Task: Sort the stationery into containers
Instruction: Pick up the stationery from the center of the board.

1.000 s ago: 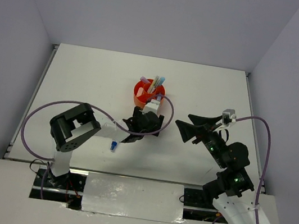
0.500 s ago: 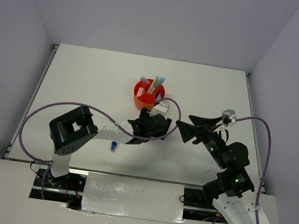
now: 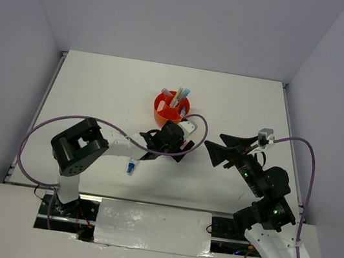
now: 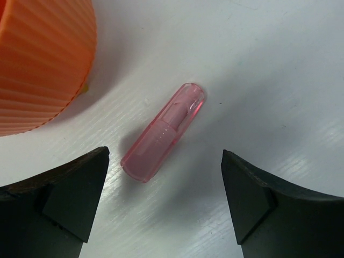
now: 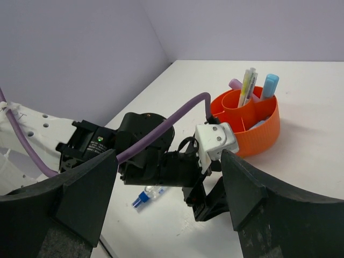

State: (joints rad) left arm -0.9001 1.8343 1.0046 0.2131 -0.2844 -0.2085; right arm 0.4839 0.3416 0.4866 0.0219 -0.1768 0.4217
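1. Your left gripper [image 4: 165,173] stands wide open. It has one finger on either side of the pink highlighter [image 4: 164,131], touches neither side of it, and holds nothing.
2. The pink highlighter lies flat on the table [image 4: 279,64], slanted across the gap between the jaws. It is just beside the ribbed wall of the orange organizer [image 4: 43,59] but apart from it. In the overhead view part of it shows between the fingers.
3. It is a short, smooth, translucent plastic barrel with rounded ends. Expect it to be light, stiff and slippery, so it will probably roll or squirt out under an uneven squeeze. The wrist view doesn't settle whether it is a whole mini highlighter or only a cap, so treat it as possibly hollow and close gently.
4. Take hold across the middle of the barrel, with the pads on its long sides. Because it lies slanted, turn the wrist first so the pads meet those sides squarely. A pinch near either end would likely spin it.
5. Mind the organizer wall. It sits close to one finger, and a sweep on that side could nudge the container.
6. Your right gripper [image 5: 167,161] is also spread wide and empty, raised off to the right of the left arm. It looks across at the organizer, where a blue highlighter [image 5: 270,85] stands among other pens.
7. The white-blue tube [image 3: 130,167] lies on the table near the left arm, well apart from the organizer, not yet sorted.
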